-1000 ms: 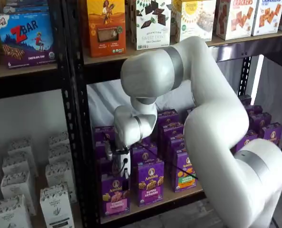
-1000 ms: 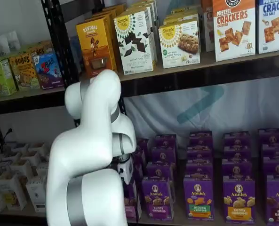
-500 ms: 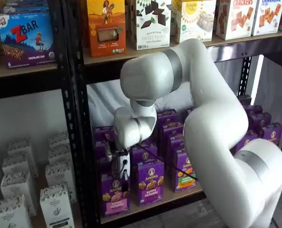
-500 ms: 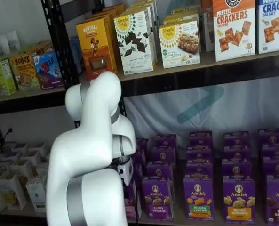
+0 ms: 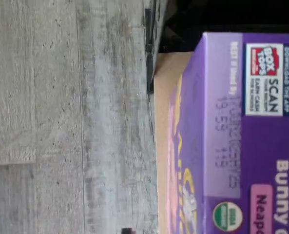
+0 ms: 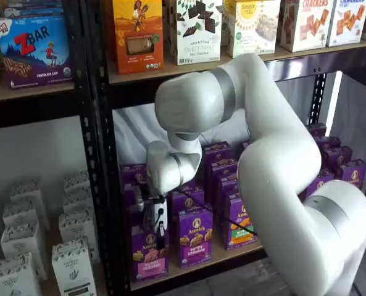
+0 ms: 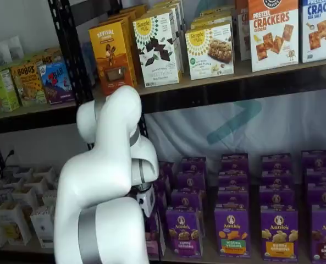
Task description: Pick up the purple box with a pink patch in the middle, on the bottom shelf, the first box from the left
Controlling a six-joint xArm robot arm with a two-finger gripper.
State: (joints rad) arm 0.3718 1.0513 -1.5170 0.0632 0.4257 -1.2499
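The end effector point(image 6: 150, 223) is lowered down at the purple box point(image 6: 148, 253), which is standing at the front of the bottom shelf point(image 6: 198, 264), right beside the black rack upright point(image 6: 102, 185). Compared with a moment ago, the end effector is sitting slightly further left and more squarely at that box, where before it was nearer the gap between it and the neighbouring carton point(image 6: 194, 237). Its fingers are showing side-on against the dark background, so I cannot tell whether they are wide or narrow, or whether they are touching the carton yet.

In the wrist view the box point(image 5: 241, 141) is filling much of the frame, its top flap close to the camera, with the shelf edge point(image 5: 163, 131) and the grey floor point(image 5: 71, 117) beyond. In a shelf view the arm point(image 7: 105, 187) is hiding the box partly.

Judging from this, the approach is nearly over and the grasp itself is the step in hand; the box is not yet lifted.
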